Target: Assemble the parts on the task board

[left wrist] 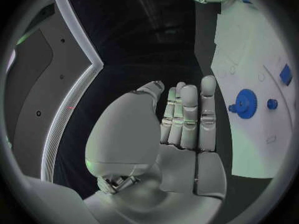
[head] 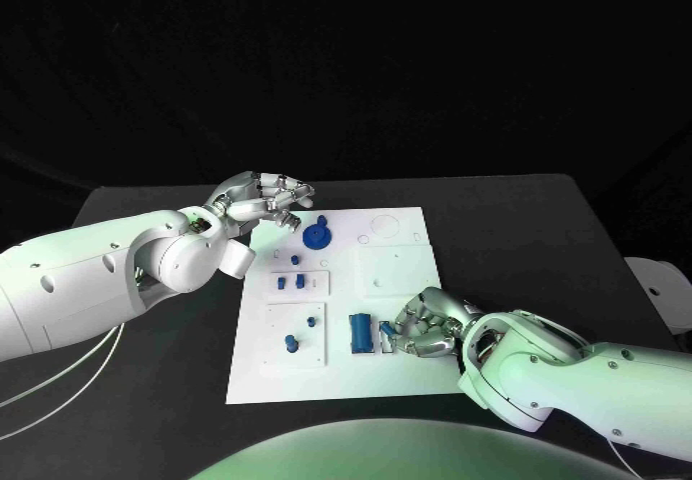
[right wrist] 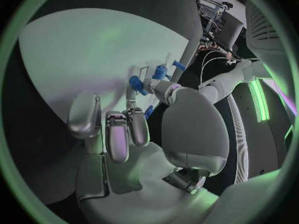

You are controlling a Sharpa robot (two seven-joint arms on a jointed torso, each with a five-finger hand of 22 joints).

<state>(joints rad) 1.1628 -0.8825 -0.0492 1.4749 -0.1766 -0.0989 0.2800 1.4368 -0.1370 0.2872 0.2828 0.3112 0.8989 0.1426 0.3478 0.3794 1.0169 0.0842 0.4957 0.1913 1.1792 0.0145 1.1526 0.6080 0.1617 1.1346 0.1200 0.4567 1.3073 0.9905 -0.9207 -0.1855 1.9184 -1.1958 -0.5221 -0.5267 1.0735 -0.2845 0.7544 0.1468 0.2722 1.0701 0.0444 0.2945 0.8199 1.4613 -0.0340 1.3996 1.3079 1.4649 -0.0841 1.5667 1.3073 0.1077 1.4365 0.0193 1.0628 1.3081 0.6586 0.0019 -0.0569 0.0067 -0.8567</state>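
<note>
Silver right hand (head: 421,325) is pinching a small blue peg (head: 387,332) just beside the upright blue block (head: 359,333); left hand (head: 264,198) is hovering open, farther off.

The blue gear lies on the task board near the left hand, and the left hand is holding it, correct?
Not quite. The blue gear does lie on the task board near the left hand, but that hand is not holding it. The left wrist view shows the fingers straight and empty, with the gear apart from them on the board.
</note>
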